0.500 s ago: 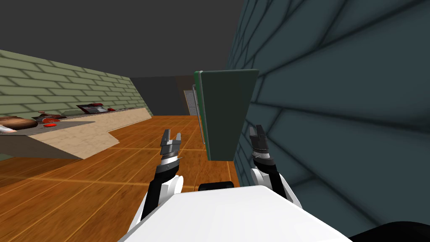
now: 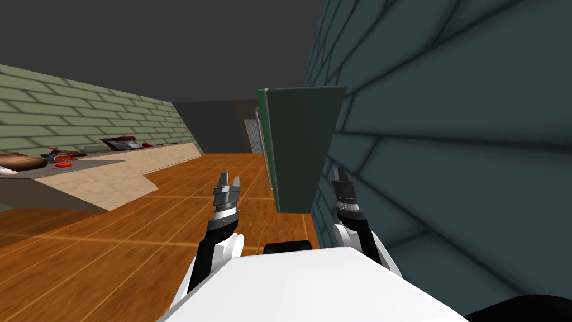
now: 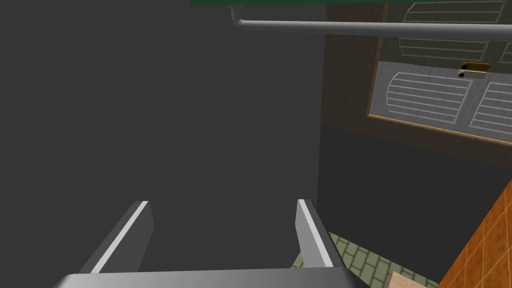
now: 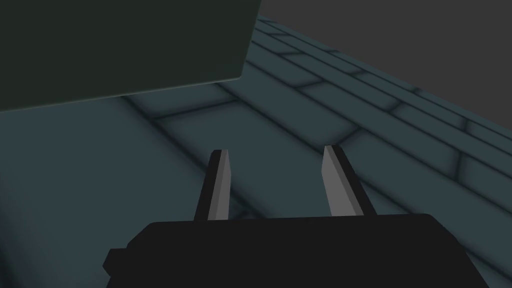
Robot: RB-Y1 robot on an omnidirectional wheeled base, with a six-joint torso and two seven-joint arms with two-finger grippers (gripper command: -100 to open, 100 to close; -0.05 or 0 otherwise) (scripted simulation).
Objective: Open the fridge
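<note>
The fridge (image 2: 299, 148) is a dark green box standing against the blue-grey brick wall, ahead and a little right of me. A thin grey handle bar (image 2: 270, 162) runs down its front face. My left gripper (image 2: 228, 182) hangs open over the floor, left of the handle and apart from it. In the left wrist view the handle (image 3: 370, 29) lies well beyond my open left gripper (image 3: 222, 205). My right gripper (image 2: 339, 178) stands open and empty between the fridge's side and the wall. The right wrist view shows the fridge's dark side (image 4: 120, 45) beyond that open gripper (image 4: 275, 155).
A long pale counter (image 2: 111, 173) runs along the left wall and carries a brown bowl (image 2: 22, 162) and several red items. Orange wooden floor (image 2: 139, 240) lies between counter and fridge. A grey panelled door (image 2: 254, 137) stands at the far end. The brick wall (image 2: 447, 167) is close on my right.
The whole head view has shifted a little, and the fridge looks slightly larger, so I have moved a bit nearer. Both arms hold their pose.
</note>
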